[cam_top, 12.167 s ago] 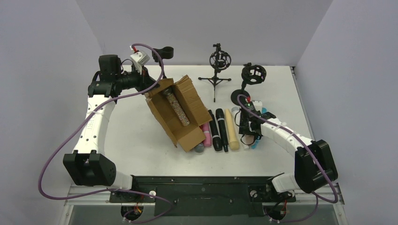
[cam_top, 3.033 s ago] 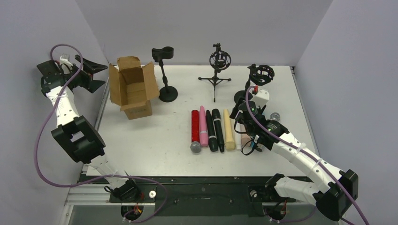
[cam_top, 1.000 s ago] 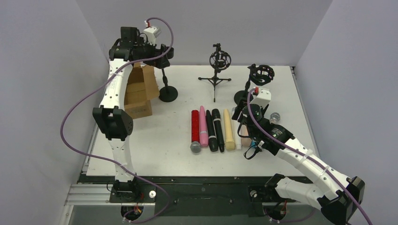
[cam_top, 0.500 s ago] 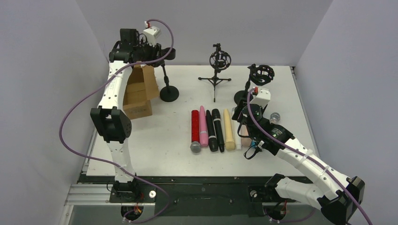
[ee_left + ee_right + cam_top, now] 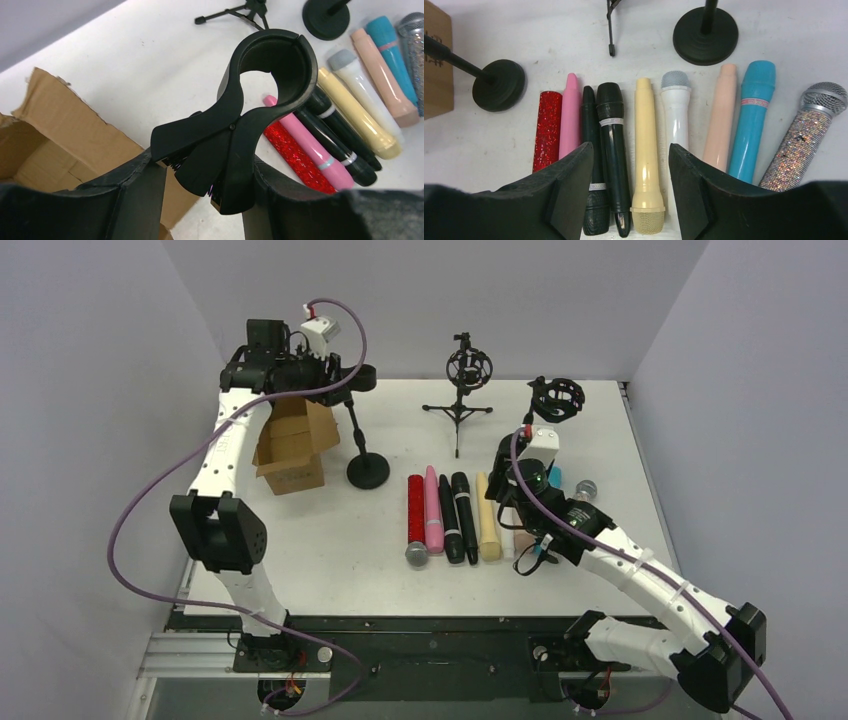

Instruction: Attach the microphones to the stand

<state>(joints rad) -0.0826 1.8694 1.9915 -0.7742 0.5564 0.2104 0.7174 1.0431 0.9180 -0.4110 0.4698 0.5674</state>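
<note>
The box [image 5: 292,452] stands far left on the table, flaps open, its inside mostly out of sight. Just right of it, the left claw [image 5: 200,172] is closed on the clip [image 5: 235,130] of a round-base stand [image 5: 367,472]. The right claw [image 5: 628,155] hangs open and empty over nine mics [image 5: 645,145] lying side by side mid-table. The table [image 5: 300,540] is white and the walls [image 5: 420,290] pale grey.

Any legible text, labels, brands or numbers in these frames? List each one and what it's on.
Nothing can be read in any view.
cardboard box: a dark printed mark, cut off at the frame edge, unreadable.
black microphone: silver band, any lettering too small to read.
teal microphone: patterned band, any lettering too small to read.
stand clip: no marking visible.
</note>
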